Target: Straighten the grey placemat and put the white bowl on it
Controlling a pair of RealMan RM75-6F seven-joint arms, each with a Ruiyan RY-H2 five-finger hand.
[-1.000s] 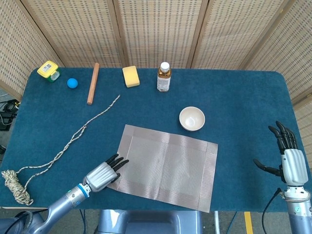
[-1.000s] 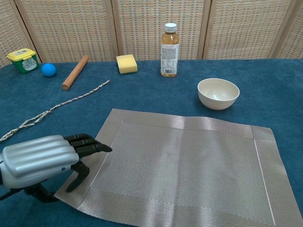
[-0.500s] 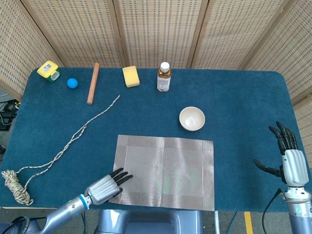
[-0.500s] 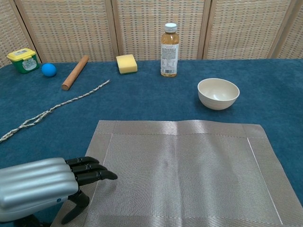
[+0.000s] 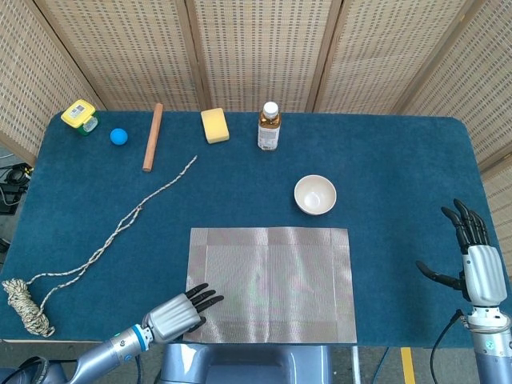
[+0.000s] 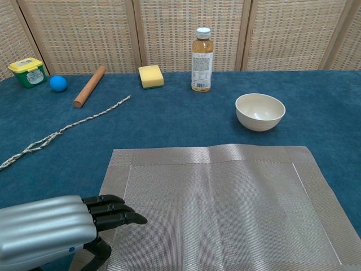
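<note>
The grey placemat (image 5: 272, 284) lies flat near the table's front edge, its sides about parallel to that edge; in the chest view the placemat (image 6: 225, 209) fills the foreground. My left hand (image 5: 180, 314) is at its near-left corner, fingers (image 6: 115, 208) on top of the mat and the thumb at the mat's edge below, pressing on that corner. The white bowl (image 5: 315, 194) stands upright on the blue cloth just beyond the mat's far right side, apart from it; the chest view shows the bowl (image 6: 260, 111) empty. My right hand (image 5: 472, 256) hovers by the table's right edge, fingers spread, holding nothing.
Along the back stand a bottle (image 5: 270, 126), a yellow sponge (image 5: 214, 126), a wooden rod (image 5: 153, 137), a blue ball (image 5: 119, 136) and a green tub (image 5: 80, 115). A rope (image 5: 104, 240) runs diagonally on the left to a coil (image 5: 24, 306).
The placemat has swung from a tilted lie to square with the table edge. My left hand has drawn back toward the front edge with the mat's corner. The right hand has stayed put.
</note>
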